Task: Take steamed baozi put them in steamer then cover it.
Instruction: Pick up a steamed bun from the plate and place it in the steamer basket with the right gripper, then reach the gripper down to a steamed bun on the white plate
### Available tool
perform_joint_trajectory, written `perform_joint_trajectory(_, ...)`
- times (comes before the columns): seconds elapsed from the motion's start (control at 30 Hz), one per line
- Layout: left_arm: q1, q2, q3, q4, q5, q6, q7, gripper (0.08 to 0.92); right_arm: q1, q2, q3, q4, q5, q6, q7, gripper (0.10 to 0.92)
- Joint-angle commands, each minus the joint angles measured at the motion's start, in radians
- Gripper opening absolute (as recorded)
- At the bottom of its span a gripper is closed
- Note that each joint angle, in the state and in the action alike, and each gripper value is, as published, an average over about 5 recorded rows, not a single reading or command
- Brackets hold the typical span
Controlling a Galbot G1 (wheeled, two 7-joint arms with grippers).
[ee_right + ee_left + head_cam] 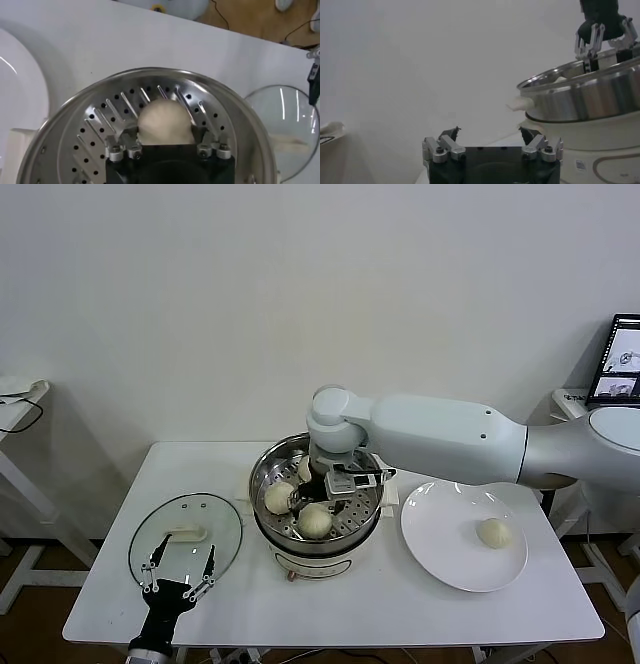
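Note:
The steamer point(268, 484) stands mid-table on its white base. Two baozi point(279, 498) point(315, 521) lie on its tray, and a third point(304, 471) shows partly behind my right gripper point(335, 484), which reaches down into the pot. In the right wrist view that gripper point(165, 131) has its fingers open on both sides of a baozi point(165, 120) low over the perforated tray point(100, 125). A fourth baozi point(494, 532) lies on the white plate point(440, 554). The glass cover point(225, 524) lies flat left of the steamer. My left gripper point(180, 569) is open and empty at the cover's near edge.
The left wrist view shows the open left gripper point(490, 132) over the table, the steamer's wall point(590, 95) to one side and the right gripper point(600, 35) above the rim. The cover point(285, 125) and the plate point(20, 95) flank the pot.

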Motion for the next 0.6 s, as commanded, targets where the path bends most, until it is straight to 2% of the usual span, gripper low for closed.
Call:
perform_joint_trajectory(0.03, 0.001, 0.001, -0.010, -0.004, -0.002, 0.000, 0.001, 0.823, 0.036, -0.104, 0.079, 0.003, 0.111, -0.038, -0.028, 0.821)
perform_joint_trajectory(0.13, 0.004, 0.001, -0.015, -0.010, -0.003, 0.000, 0.003, 0.823, 0.052, -0.219, 0.153, 0.007, 0.204, -0.183, -0.081, 0.822)
perform_joint_trajectory(0.2, 0.006, 0.000, -0.016, -0.016, -0.003, 0.000, 0.004, 0.823, 0.052, -0.309, 0.203, -0.007, 0.284, -0.335, -0.108, 0.823)
perform_joint_trajectory(0.33, 0.010, -0.001, -0.016, -0.022, -0.003, 0.000, 0.005, 0.823, 0.060, -0.455, 0.238, -0.173, 0.392, -0.615, -0.171, 0.823)
perform_joint_trajectory(0.47, 0.010, 0.000, -0.015, -0.019, -0.002, 0.000, 0.005, 0.823, 0.015, -0.507, 0.231, -0.412, 0.372, -0.655, -0.229, 0.823)
perform_joint_trajectory(0.6, 0.011, -0.002, -0.014, -0.018, -0.001, 0.000, 0.005, 0.823, -0.118, -0.550, 0.251, -0.515, 0.343, -0.651, -0.215, 0.823)
